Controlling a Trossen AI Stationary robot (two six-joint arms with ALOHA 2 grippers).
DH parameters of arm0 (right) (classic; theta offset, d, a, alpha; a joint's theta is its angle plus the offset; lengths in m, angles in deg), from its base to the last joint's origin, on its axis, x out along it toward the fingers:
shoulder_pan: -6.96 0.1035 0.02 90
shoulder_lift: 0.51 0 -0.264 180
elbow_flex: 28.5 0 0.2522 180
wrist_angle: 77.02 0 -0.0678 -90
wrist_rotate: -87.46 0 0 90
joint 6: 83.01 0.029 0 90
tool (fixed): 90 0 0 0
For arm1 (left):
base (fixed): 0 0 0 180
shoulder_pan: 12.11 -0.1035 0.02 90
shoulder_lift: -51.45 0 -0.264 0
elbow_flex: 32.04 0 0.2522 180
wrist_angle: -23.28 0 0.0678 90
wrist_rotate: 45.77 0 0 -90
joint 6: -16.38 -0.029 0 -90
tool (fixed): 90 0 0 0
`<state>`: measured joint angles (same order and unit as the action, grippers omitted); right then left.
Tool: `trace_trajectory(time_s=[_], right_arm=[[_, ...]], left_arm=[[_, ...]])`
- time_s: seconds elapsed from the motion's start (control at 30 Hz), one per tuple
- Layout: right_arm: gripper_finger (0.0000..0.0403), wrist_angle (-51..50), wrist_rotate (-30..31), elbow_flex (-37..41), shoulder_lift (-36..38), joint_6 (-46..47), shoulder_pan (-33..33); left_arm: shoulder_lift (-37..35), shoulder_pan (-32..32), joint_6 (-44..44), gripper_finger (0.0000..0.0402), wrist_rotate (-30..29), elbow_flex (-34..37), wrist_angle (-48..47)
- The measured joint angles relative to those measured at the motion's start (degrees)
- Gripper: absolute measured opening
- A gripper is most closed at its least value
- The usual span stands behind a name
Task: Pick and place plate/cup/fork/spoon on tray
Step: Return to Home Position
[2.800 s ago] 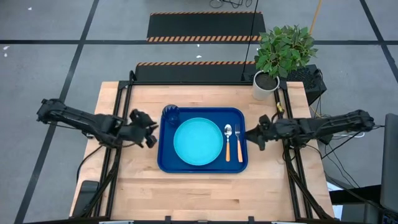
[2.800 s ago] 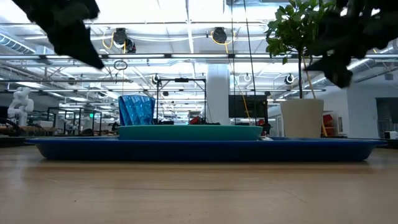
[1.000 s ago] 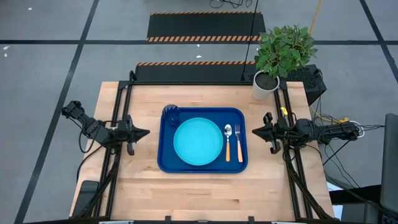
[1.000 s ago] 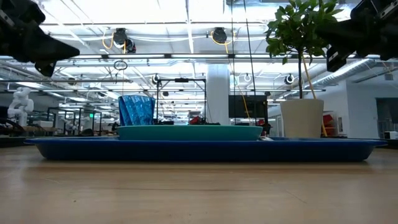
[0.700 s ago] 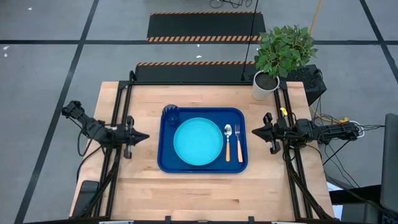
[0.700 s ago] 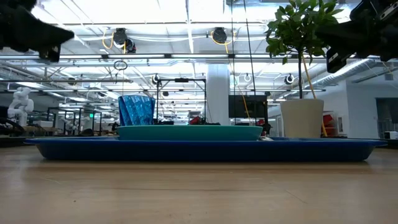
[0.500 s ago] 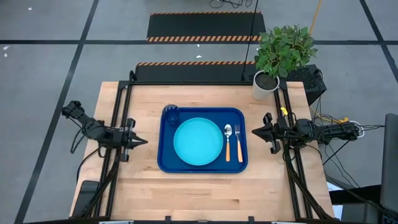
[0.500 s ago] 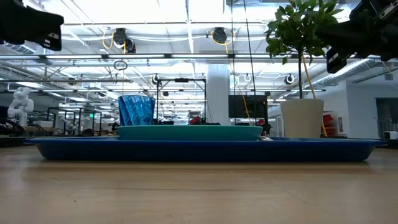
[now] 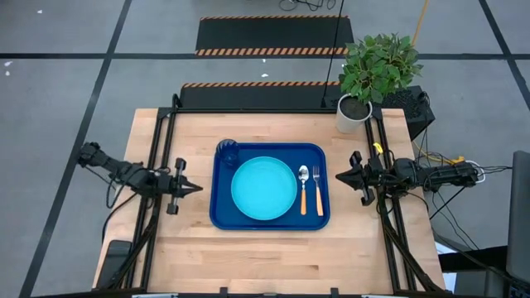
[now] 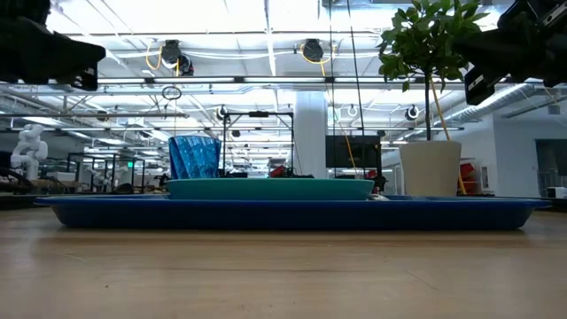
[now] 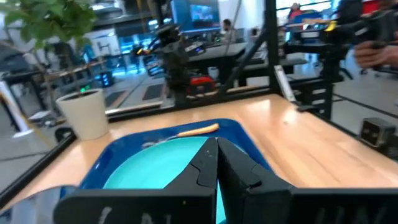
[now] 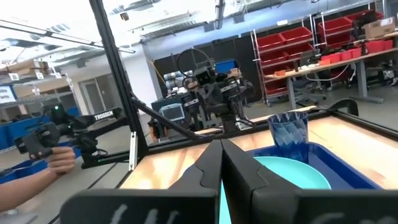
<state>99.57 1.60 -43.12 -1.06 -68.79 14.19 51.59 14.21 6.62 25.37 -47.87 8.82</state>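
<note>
At centre frame in the high view, I see the tray (image 9: pixel 270 217) carrying plate (image 9: pixel 263 188), cup (image 9: pixel 228 152), spoon (image 9: pixel 303 189) and fork (image 9: pixel 317 190); left gripper (image 9: pixel 189 188) and right gripper (image 9: pixel 342 176) sit pinched together and empty, so I judge nothing remains to place

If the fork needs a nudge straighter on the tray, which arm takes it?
Right. The fork lies at the tray's right edge, nearest the right gripper, which sits just outside that rim with jaws shut. The left gripper, also shut, would have to cross the plate.
</note>
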Motion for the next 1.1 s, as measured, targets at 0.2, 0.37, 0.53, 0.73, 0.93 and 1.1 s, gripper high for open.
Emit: trace_trajectory(time_s=[0.2,0.37,0.53,0.73,0.93,1.1], right_arm=[[0.0,-2.1,0.0,0.0,-0.1,0.5,0.0],[0.0,-2.5,0.0,0.0,-0.1,1.6,0.0],[0.0,-2.5,0.0,0.0,-0.1,1.3,0.0],[0.0,-2.5,0.1,0.0,-0.1,-0.2,0.0],[0.0,-2.4,0.1,0.0,-0.1,0.0,0.0],[0.0,-2.2,0.2,0.0,-0.1,0.0,0.0]], left_arm=[[0.1,-9.1,3.6,0.0002,9.3,0.0,-0.9],[0.1,-16.6,6.5,0.0005,15.2,0.0,-1.9],[0.2,-20.8,6.8,0.0004,16.0,0.0,-2.0],[0.2,-23.3,11.4,0.0013,16.0,0.0,-2.1],[0.2,-23.2,13.4,0.0031,16.1,0.0,-2.1],[0.2,-23.2,12.8,0.003,16.0,0.0,-2.1]])
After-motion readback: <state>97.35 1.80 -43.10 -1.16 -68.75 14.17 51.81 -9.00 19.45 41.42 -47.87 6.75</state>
